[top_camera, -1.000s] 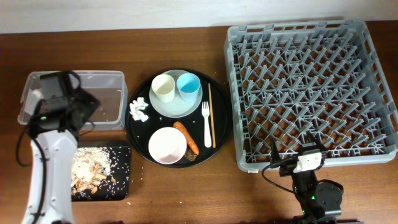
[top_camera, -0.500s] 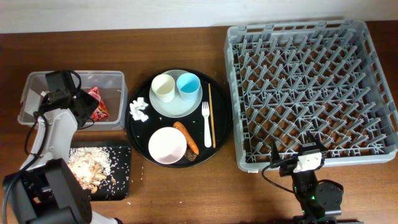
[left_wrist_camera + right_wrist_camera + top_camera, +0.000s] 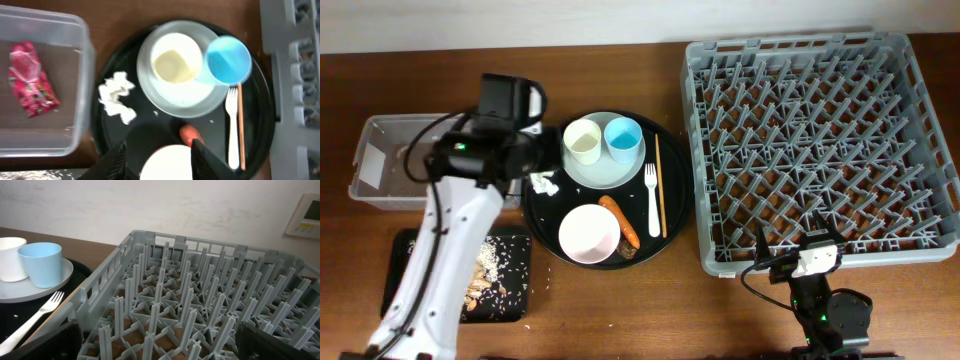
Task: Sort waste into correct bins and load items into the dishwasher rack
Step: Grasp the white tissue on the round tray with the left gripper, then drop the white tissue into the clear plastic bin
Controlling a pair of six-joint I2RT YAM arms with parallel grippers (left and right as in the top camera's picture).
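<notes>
Left gripper (image 3: pixel 160 157), fingers apart and empty, hovers over the round black tray (image 3: pixel 257 125) near the crumpled tissue (image 3: pixel 170 169); the red wrapper (image 3: pixel 31 79) lies inside the clear tub (image 3: pixel 86 80) just beside that tray

One camera hangs overhead and looks straight down on the whole table (image 3: pixel 620 310), far enough off to take in the clear tub (image 3: pixel 380 165) at left, the round tray (image 3: pixel 678 190) at centre and the grey rack (image 3: pixel 820 150) at right. The left wrist camera also faces straight down, but closer. It is centred on that tray, with the tub at its left edge and a strip of rack at its right. The right wrist camera sits low against the rack, looking level across the pegs toward the wall (image 3: pixel 150 205). At its left edge is the blue cup (image 3: pixel 41 264), which all three views share.
</notes>
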